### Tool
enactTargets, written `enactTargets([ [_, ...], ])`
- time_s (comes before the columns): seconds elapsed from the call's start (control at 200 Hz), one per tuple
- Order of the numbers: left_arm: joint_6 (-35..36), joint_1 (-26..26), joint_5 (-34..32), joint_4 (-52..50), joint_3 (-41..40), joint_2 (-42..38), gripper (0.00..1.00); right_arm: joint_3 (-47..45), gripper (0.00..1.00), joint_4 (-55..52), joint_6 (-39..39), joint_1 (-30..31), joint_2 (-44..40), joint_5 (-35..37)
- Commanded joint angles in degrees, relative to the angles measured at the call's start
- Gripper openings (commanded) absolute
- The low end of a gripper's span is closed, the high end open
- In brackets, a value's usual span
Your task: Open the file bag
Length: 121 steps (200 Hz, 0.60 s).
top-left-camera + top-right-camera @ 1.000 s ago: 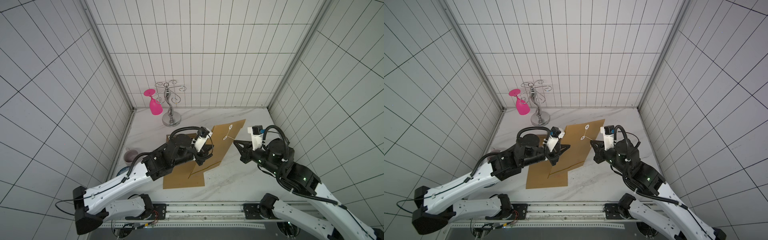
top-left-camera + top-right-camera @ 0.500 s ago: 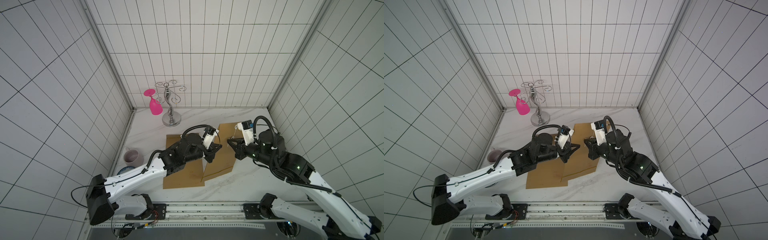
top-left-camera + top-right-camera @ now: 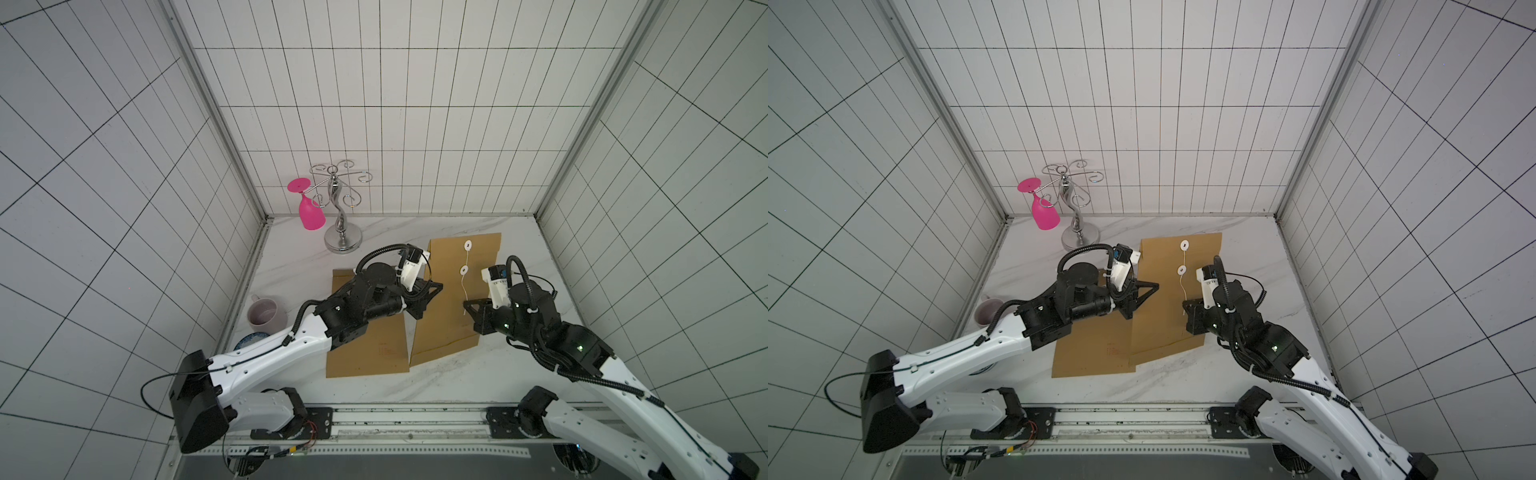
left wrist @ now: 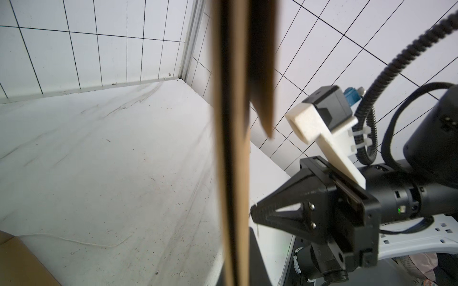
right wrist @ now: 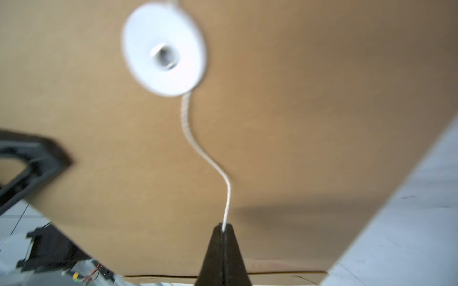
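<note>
1. No text, label, brand or number can be read with certainty in any view.
2. The flat brown paper envelope (image 3: 365,353) lying on the white marble-look table (image 3: 457,382) carries a small patch of faint red print (image 3: 388,351). It shows in both top views but is too small to make out.
3. The white plastic camera mount (image 3: 1207,291) on the right arm bears tiny dark marks, also illegible.

The right arm's fingers (image 3: 473,308) are moving down along the front of the file bag (image 3: 449,328), pulling the pinched white string (image 3: 465,289) out from the lower disc (image 3: 463,270), while the left arm's fingers (image 3: 432,287) are turning the bag's flap toward the back wall (image 3: 395,158).
</note>
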Motion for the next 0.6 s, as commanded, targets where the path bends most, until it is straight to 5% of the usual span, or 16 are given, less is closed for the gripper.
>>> enactTargets([
  [0.0,-1.36,1.65,0.50,1.34,-1.89,-2.60,0.00,2.54,0.00,-3.74,-0.39,-7.47,1.45,-0.72],
  [0.13,-1.25,3.19,2.32,0.74,-3.06,-2.39,0.00,8.33,0.00,-4.41,-3.08,-14.43,5.23,-4.71],
  [0.32,0.04,3.20,5.19,-0.13,-3.09,-1.12,0.00,19.32,0.00,-4.79,-7.09,-15.15,11.35,-10.18],
  [0.6,-2.30,3.17,7.61,1.46,-3.23,1.17,0.00,31.32,0.00,-6.66,-9.13,-3.37,16.44,-11.91],
])
